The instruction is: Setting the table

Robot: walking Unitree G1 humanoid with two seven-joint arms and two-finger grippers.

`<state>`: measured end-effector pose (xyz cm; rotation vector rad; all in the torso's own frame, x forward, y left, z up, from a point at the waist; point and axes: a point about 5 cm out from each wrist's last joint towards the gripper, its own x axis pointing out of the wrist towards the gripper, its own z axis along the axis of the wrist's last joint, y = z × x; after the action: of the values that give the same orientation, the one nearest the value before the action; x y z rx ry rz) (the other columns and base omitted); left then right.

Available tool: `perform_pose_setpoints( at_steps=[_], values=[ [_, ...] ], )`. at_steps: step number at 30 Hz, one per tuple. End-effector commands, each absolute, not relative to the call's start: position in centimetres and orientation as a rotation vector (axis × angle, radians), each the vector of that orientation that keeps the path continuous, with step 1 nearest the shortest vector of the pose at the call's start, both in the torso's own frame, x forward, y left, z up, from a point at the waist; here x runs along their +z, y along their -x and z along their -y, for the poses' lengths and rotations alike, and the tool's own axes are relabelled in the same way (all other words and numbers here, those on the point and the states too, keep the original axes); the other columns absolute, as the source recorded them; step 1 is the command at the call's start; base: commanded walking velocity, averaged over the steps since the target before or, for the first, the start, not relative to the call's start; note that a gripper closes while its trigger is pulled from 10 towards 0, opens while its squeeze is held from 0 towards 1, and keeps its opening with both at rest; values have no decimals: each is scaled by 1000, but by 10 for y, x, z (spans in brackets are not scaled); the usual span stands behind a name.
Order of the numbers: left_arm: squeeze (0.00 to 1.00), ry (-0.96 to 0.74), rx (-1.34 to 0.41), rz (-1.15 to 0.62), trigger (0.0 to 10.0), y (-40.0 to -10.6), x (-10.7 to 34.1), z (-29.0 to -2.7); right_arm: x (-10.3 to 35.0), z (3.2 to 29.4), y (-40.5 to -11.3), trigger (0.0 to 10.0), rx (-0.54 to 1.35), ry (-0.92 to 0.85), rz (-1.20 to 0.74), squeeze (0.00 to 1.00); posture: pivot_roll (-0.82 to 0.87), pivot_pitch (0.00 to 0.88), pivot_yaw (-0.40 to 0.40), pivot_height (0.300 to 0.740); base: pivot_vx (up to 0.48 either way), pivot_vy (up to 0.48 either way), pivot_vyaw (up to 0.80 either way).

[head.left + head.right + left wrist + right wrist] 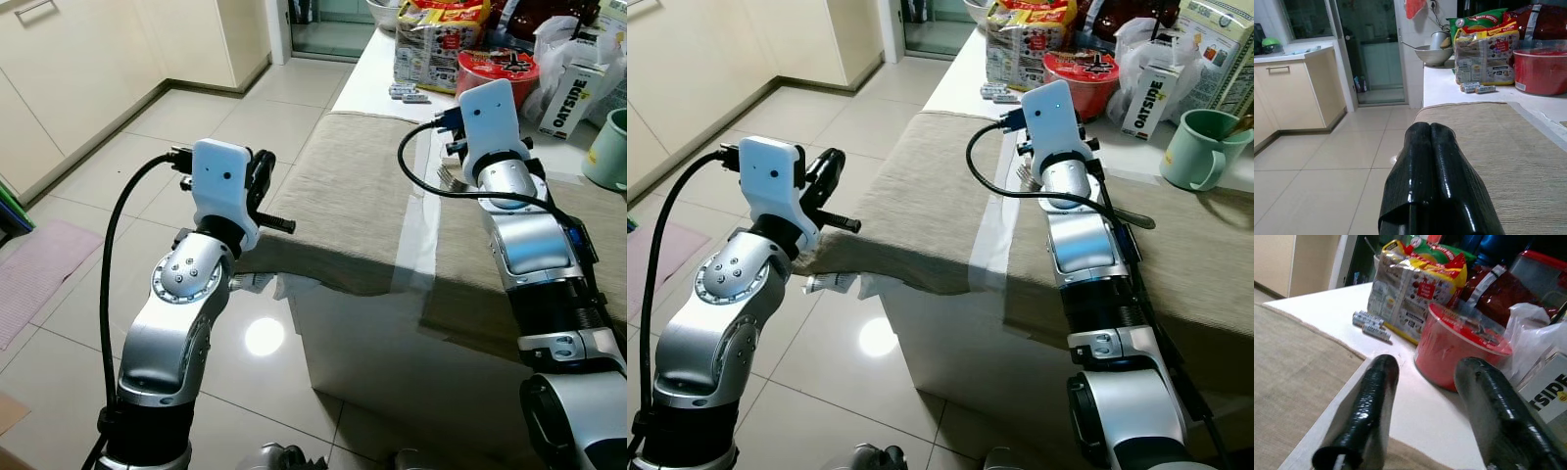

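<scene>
A beige woven placemat (pixel 343 186) covers the near left part of the white table (pixel 377 73), its corner hanging over the edge. A second beige mat (pixel 1215 255) lies to its right. A metal fork (pixel 1132 218) rests on that mat, mostly hidden under my right forearm, its tines (pixel 449 176) showing beside the wrist. My right gripper (pixel 1425 372) hovers open above the back edge of the right mat, with nothing between its fingers. My left gripper (pixel 1430 129) is shut and empty, raised just off the table's left edge (pixel 265 186).
At the back of the table stand a red lidded bowl (pixel 497 69), a noodle pack (pixel 436 34), small batteries (pixel 407 93), an Oatside carton (pixel 568 88) and a green mug (pixel 1195 147). Tiled floor, cream cabinets (pixel 59 59) and a pink rug (pixel 39 274) lie left.
</scene>
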<state>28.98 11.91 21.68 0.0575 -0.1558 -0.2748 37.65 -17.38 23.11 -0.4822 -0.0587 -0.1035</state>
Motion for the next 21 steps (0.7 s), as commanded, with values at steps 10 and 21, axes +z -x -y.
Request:
perform_pose_setpoints(
  at_steps=[10, 21],
  values=[
    [0, -63, -263, 178, 10000, -289, 222, -121, 216, 169, -369, 10000, -85, 487, 35, 1000, -184, 61, 89, 740, 0, 0, 0],
    [0, -61, -263, 176, 10000, -289, 222, -121, 216, 171, -368, 10000, -77, 538, 26, 1000, -184, 66, 86, 740, 0, 0, 0]
  ],
)
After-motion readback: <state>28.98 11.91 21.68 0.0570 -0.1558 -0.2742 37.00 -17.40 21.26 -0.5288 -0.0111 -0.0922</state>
